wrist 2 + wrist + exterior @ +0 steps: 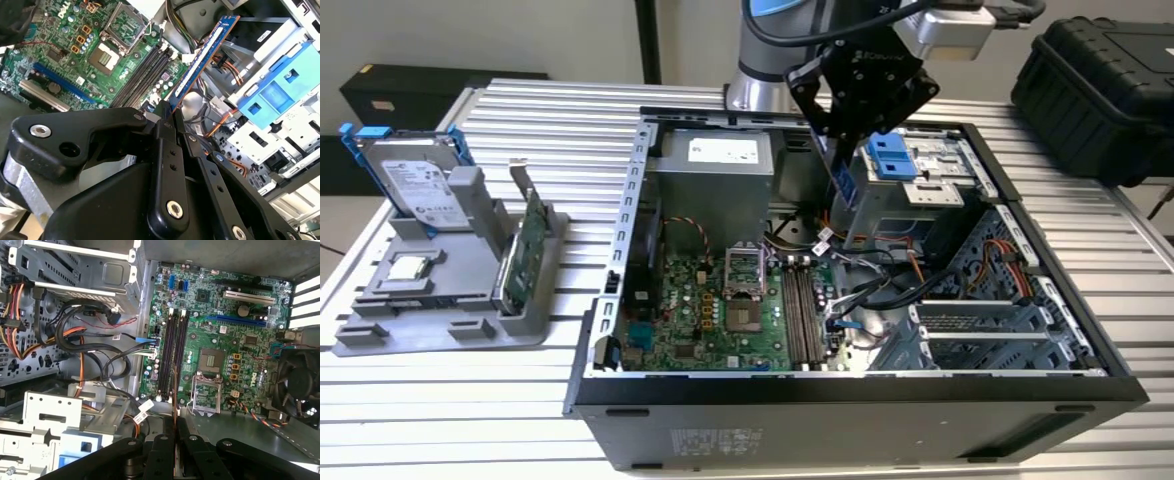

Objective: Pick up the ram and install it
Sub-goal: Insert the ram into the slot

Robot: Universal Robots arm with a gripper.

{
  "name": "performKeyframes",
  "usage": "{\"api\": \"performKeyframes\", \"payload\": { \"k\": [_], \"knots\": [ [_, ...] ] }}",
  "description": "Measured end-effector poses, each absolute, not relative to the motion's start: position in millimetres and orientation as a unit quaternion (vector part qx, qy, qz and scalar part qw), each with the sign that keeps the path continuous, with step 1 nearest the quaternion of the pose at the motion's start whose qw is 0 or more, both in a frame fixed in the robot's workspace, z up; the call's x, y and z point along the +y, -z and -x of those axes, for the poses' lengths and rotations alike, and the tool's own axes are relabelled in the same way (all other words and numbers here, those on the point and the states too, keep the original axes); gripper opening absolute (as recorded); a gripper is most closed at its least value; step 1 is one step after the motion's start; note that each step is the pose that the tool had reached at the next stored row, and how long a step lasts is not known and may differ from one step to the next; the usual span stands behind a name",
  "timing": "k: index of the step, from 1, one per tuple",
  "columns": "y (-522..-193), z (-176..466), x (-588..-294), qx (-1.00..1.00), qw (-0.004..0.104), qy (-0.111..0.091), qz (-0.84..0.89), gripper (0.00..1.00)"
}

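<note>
Blue-green and thin, the ram (201, 59) is a long, narrow stick seen nearly edge-on in the second wrist view, its blue face running away from the gripper (168, 109). You have the gripper closed narrow partway along it, so the stick's free length points down into the open case (854, 392) that lies on the bench (480, 400). It hangs in the air toward the case's far edge, apart from the empty black memory slots (171, 355) on the motherboard (707, 310). Judge it light and stiff but fragile: it will not sag, yet a skewed push could probably crack it or bend a slot. Holding it by the bare edges looks right; keep pressure off chips and contacts.
</note>
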State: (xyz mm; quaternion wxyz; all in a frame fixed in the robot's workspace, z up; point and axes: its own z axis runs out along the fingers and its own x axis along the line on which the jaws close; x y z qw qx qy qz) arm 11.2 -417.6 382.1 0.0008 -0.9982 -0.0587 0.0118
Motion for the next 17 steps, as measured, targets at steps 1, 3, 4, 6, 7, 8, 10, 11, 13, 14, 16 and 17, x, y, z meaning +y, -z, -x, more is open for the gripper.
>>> {"api": "performKeyframes", "payload": {
  "k": [1, 3, 4, 6, 7, 8, 10, 11, 13, 14, 16, 17],
  "knots": [
    [-381.9, -11.2, -417.6, -0.059, 0.001, -0.012, 0.998, 0.0],
    [-381.5, -11.2, -417.6, -0.059, 0.001, -0.012, 0.998, 0.0],
    [-381.2, -11.2, -417.6, -0.059, 0.001, -0.012, 0.998, 0.0],
    [-380.8, -11.2, -417.6, -0.059, 0.001, -0.012, 0.998, 0.0],
    [-380.6, -11.2, -417.6, -0.059, 0.001, -0.012, 0.998, 0.0],
    [-380.4, -11.3, -417.6, -0.059, 0.001, -0.012, 0.998, 0.0],
    [-379.9, -11.3, -417.6, -0.059, 0.001, -0.012, 0.998, 0.0],
    [-379.6, -11.3, -417.6, -0.059, 0.001, -0.012, 0.998, 0.0],
    [-379.1, -11.3, -417.6, -0.059, 0.001, -0.012, 0.998, 0.0],
    [-378.9, -11.3, -417.6, -0.059, 0.001, -0.012, 0.998, 0.0],
    [-378.4, -11.3, -417.6, -0.059, 0.001, -0.012, 0.998, 0.0],
    [-378.1, -11.3, -417.6, -0.059, 0.001, -0.012, 0.998, 0.0]
  ]
}}
